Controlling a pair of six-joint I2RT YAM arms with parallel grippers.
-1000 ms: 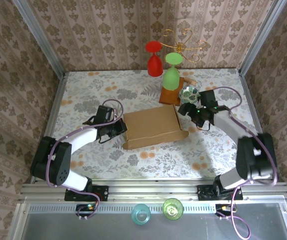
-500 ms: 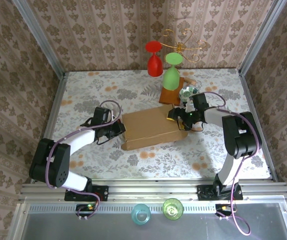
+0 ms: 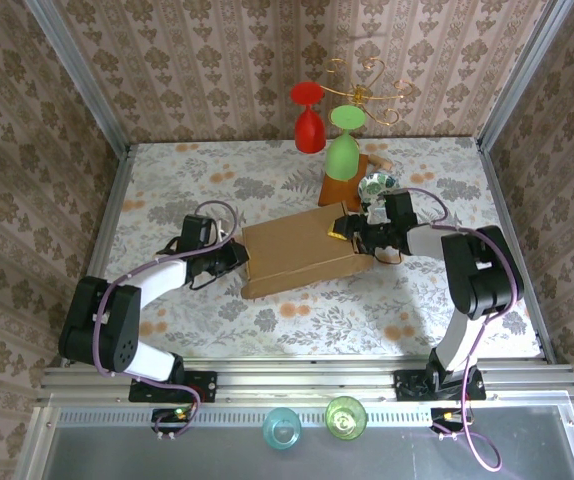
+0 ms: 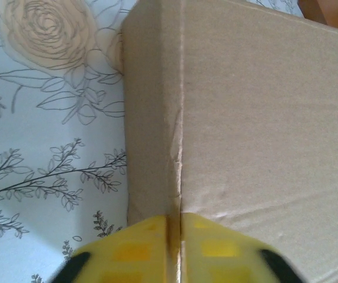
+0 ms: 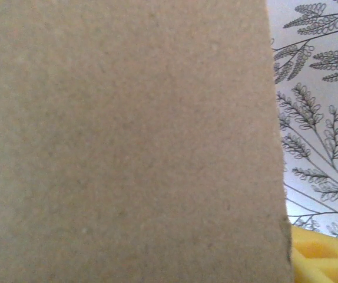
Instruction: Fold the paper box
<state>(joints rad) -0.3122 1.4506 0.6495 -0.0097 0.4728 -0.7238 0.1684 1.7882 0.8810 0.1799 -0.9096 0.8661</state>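
Note:
The brown paper box [image 3: 295, 250] lies closed-looking and slightly skewed in the middle of the table. My left gripper [image 3: 235, 255] is against its left end. In the left wrist view the yellow fingertips [image 4: 139, 250] sit together at a crease of the box [image 4: 257, 118], with only a thin slit between them. My right gripper [image 3: 352, 232] is at the box's right end. There a cardboard panel [image 5: 128, 141] covers most of the right wrist view. One yellow finger [image 5: 325, 259] shows far out at the lower right; the other is hidden behind the panel.
A reddish wooden base [image 3: 339, 187] with a wire stand holding a red glass [image 3: 309, 127] and a green glass [image 3: 343, 150] stands just behind the box's right end. A white bowl with a green pattern [image 3: 378, 185] lies beside it. Walls close in the left, back and right.
The right gripper has swung left from beside the box onto its right end, and the right flap that lay out flat has gone up. The box has shifted slightly left and turned.

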